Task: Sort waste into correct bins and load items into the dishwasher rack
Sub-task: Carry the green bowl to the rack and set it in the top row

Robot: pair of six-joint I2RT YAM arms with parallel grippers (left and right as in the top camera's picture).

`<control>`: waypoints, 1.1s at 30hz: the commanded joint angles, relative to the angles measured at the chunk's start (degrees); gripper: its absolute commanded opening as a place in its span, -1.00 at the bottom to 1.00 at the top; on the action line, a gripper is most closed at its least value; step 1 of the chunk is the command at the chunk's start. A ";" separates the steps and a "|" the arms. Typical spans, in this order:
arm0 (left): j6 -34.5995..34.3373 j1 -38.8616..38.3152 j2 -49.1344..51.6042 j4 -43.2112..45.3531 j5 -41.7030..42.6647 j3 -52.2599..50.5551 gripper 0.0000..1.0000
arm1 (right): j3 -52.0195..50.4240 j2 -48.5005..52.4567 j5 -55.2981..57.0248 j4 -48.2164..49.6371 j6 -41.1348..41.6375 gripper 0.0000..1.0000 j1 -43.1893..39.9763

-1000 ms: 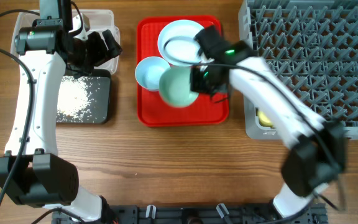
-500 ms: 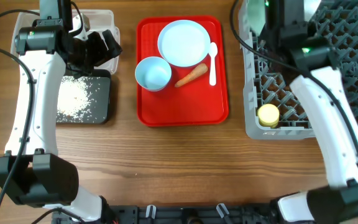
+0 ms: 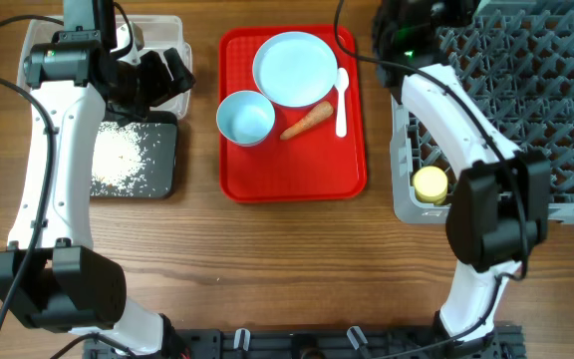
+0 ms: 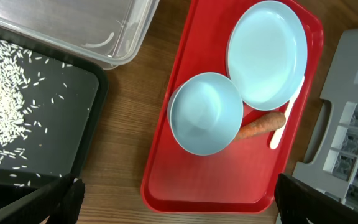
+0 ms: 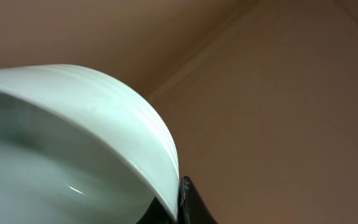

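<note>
One pale-green bowl [image 5: 73, 143] is pinched by its rim in the right jaws, which are closed on it; in the right wrist view only a curve of its wall is shown. The bowl is judged to be light, stiff and smooth, probably plastic, so a rim pinch is likely to let it swing or slide. A deeper bite across the wall is advised. Below these jaws the dishwasher rack [image 3: 526, 100] is found, with a small yellow cup [image 3: 430, 183] in its near corner. The left jaws are spread wide with nothing held, above the clear tub [image 3: 162, 30] and the black tray [image 3: 162, 179] strewn with rice grains [image 3: 118, 155]. Between the two pairs of jaws, on the red tray [image 3: 297, 179], the plate [image 3: 295, 68], light-blue bowl [image 3: 245, 117], carrot [image 3: 307, 121] and spoon [image 3: 342, 100] are laid.
</note>
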 commanded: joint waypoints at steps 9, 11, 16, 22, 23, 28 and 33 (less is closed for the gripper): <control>-0.07 0.07 -0.26 0.04 0.04 0.59 1.00 | -0.31 5.33 2.93 -5.75 -1.01 -0.91 -0.11; -0.07 0.07 -0.26 0.07 0.04 0.59 1.00 | -1.38 5.35 2.97 -7.41 1.70 -0.91 -0.15; -0.07 0.07 -0.26 0.04 0.04 0.59 1.00 | -3.19 5.35 2.62 -11.98 8.22 -0.91 -0.15; -0.07 0.07 -0.26 0.07 0.04 0.59 1.00 | -4.46 5.42 0.52 -12.24 13.84 -0.91 -1.57; -0.07 0.07 -0.26 0.07 0.04 0.59 1.00 | -4.66 5.42 0.52 -12.24 14.25 -0.91 -1.95; -0.07 0.07 -0.26 0.04 0.04 0.59 1.00 | -6.84 5.42 -1.29 -12.26 15.23 -0.91 -2.89; -0.07 0.07 -0.26 0.07 0.04 0.59 1.00 | -8.57 5.42 -2.56 -12.26 18.14 -0.91 -2.67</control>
